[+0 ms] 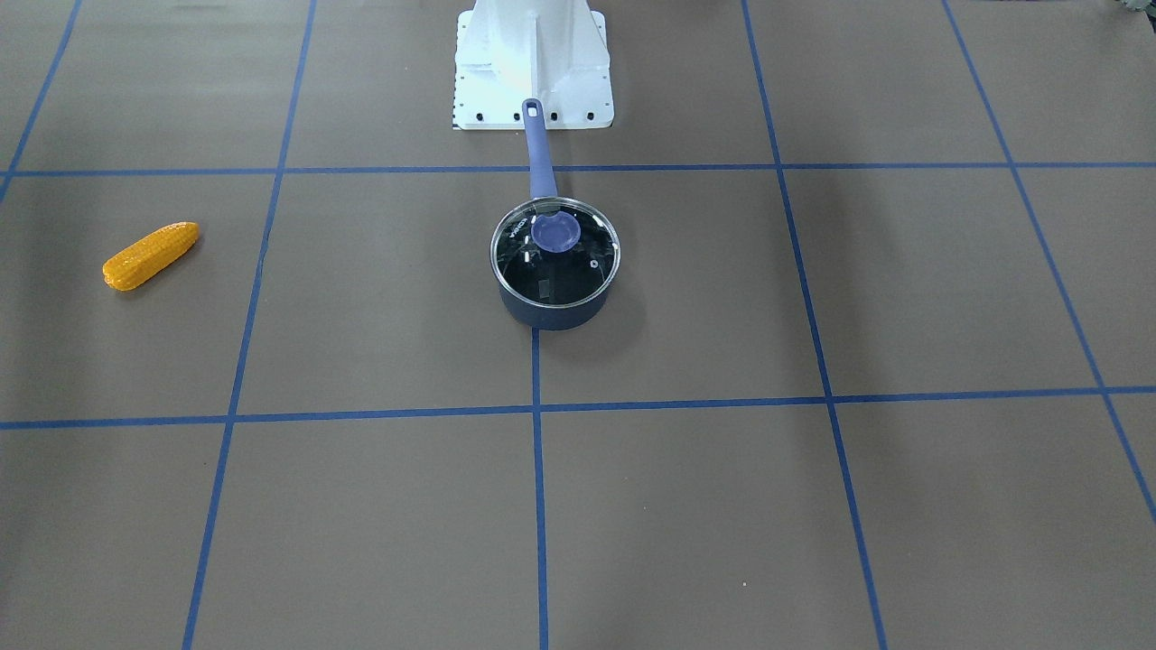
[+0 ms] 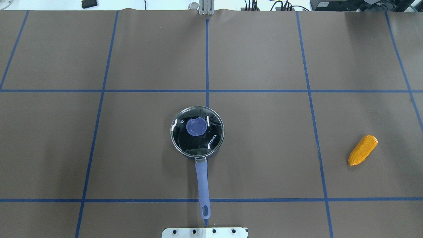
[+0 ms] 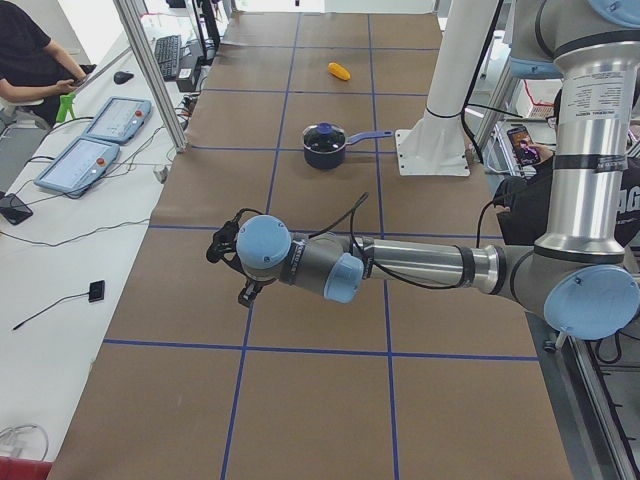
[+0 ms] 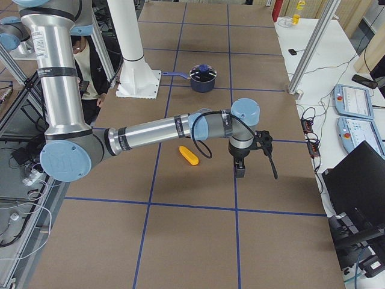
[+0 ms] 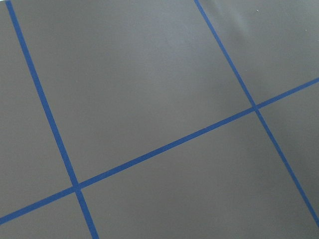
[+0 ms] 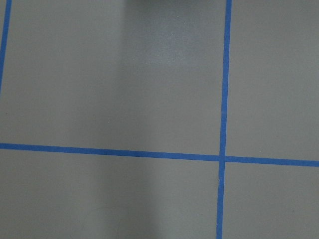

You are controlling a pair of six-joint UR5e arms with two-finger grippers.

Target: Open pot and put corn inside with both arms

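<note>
The dark blue pot [image 1: 553, 311] stands at the table's middle, its long handle [image 2: 202, 181] pointing toward the robot's base. A round glass lid [image 2: 197, 131] with a blue knob sits shut on it. The orange-yellow corn [image 2: 363, 150] lies flat on the robot's right side, far from the pot. The left gripper [image 3: 247, 292] shows only in the exterior left view, over bare table far from the pot [image 3: 324, 150]. The right gripper [image 4: 239, 168] shows only in the exterior right view, just beyond the corn [image 4: 189, 155]. Both are open.
The brown table [image 2: 264, 59] carries a grid of blue tape lines. The white robot base plate [image 1: 533, 81] stands at the table's edge behind the handle. Both wrist views show only table and tape. Operators sit beside the table in the side views.
</note>
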